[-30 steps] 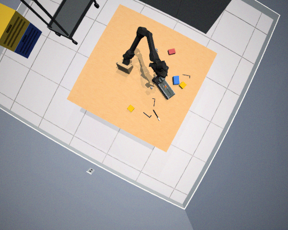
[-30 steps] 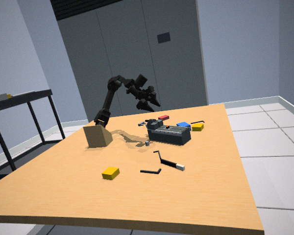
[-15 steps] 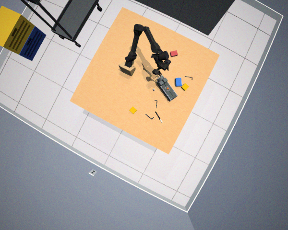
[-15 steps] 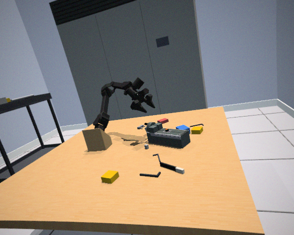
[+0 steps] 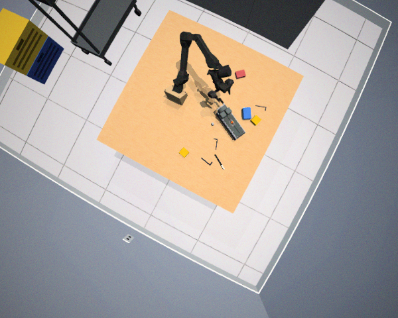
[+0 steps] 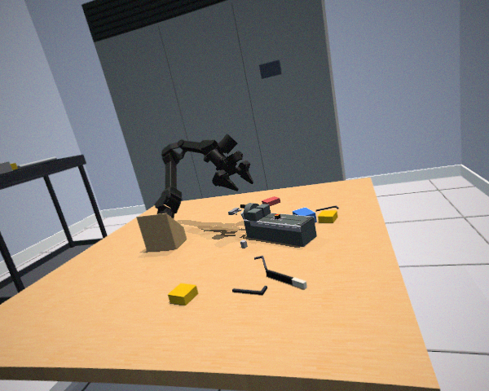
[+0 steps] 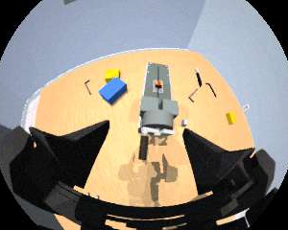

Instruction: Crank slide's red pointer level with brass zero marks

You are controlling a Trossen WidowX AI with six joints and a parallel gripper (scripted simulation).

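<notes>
1. We see the machine (image 6: 278,229), a dark grey box with a slide on top, sitting on the far right part of the table (image 6: 110,336), with the blue block (image 6: 303,211) and a yellow block (image 6: 328,216) just beside its far side. The red pointer (image 6: 277,216) shows as a small red-orange spot partway along the slide; the brass zero marks are too small for us to make out, so we cannot judge how level it stands.
2. The crank (image 6: 235,211) juts from the machine's left end, and nothing touches it. If the pointer is off the marks, we risk leaving the task undone by staying clear.
3. Our gripper (image 6: 235,177) hangs well above the crank end with its jaws spread wide and nothing between them. A descent from here could miss the small handle, or knock it and shift the pointer.
4. Overturning is the other danger: a small handle and a fine target mean a slight extra turn carries the pointer past the marks.
5. The small grey cube (image 6: 243,243) and the hex keys (image 6: 249,290) lie near the machine; a low sweep could scatter them.
</notes>
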